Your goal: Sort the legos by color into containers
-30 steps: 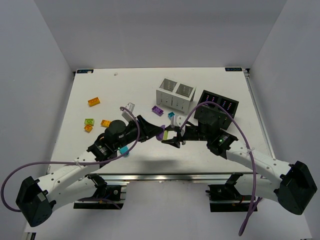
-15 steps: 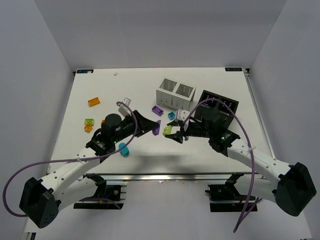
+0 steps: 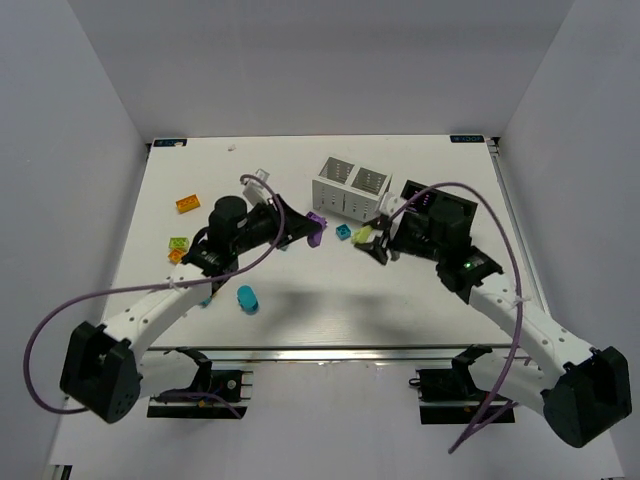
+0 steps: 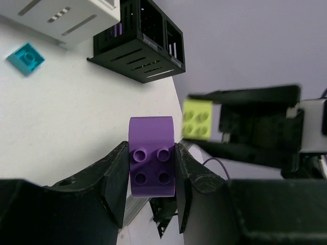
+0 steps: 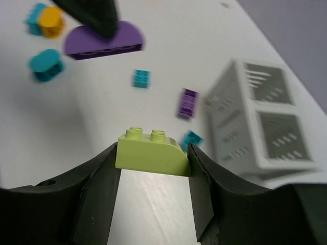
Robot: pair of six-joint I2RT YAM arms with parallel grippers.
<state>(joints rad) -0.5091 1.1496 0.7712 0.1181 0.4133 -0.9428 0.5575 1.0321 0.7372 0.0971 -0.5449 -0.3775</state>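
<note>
Left gripper: pinches the rounded purple brick by its two flat sides, studs facing the wrist camera, lifted above the middle of the table.
Right gripper: clamped on a lime green brick with one rounded edge, studs toward the left gripper, also off the surface.
Why held so: side grips leave each brick's underside free, so it can likely drop straight in once the jaws part; the height should carry it over the slotted walls.
White container: stands toward the far edge, just right of centre, both compartments open upward.
Black container: just beside it on the right-edge side, partly hidden under the right arm; purple shows through its slots (probably purple's home).
Loose legos: an orange brick and a lime one near the left edge, a rounded cyan brick toward the near edge, a small cyan square between the grippers.
Room: the grippers face each other closely in front of the boxes, so only one should approach at a time; bare surface lies behind the boxes.
</note>
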